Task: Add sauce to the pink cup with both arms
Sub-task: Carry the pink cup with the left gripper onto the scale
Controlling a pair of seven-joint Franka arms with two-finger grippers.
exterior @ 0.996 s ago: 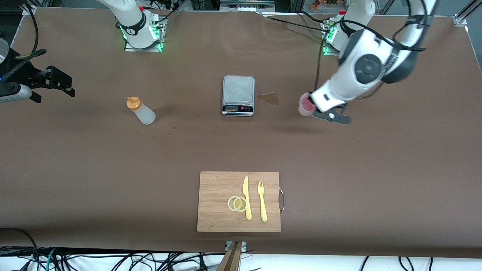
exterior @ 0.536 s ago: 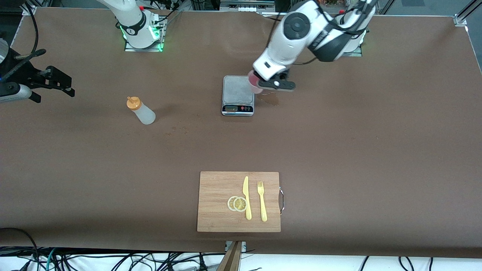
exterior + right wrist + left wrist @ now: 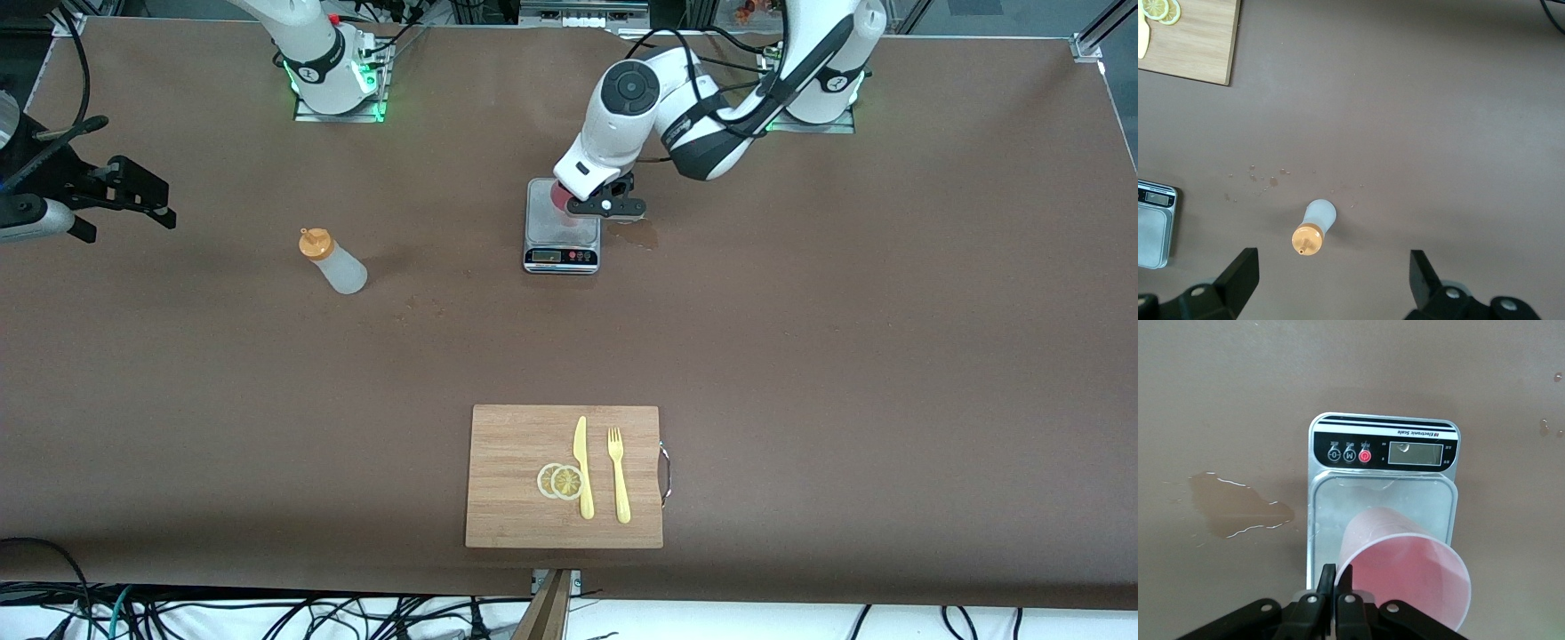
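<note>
Pink cup [image 3: 1408, 577] pinched at its rim by the left gripper [image 3: 1336, 590], fingers pressed together on the wall, held over the platform of a small kitchen scale [image 3: 562, 224] near the middle of the table [image 3: 800, 356]; contact with the platform hard to judge, possibly just above it. In the front view, cup [image 3: 560, 197] mostly hidden under the left gripper [image 3: 605, 206]. Left arm [image 3: 676, 116] reaching from its base, elbow bent, wrist angled down over the scale. Wet brown puddle [image 3: 636, 233] just beside the scale, toward the left arm's end.

Sauce bottle [image 3: 332, 260], orange cap, standing upright on the table, well apart from the scale, toward the right arm's end. Seen from above in the right wrist view [image 3: 1313, 229], between the spread fingers [image 3: 1238, 277] of the right gripper [image 3: 1331, 280], which hangs high over that end of the table, holding nothing; right arm waiting.

Wooden cutting board [image 3: 516, 444] nearer the front camera, carrying two lemon slices [image 3: 560, 481], a yellow knife [image 3: 582, 467] and a yellow fork [image 3: 618, 474].
</note>
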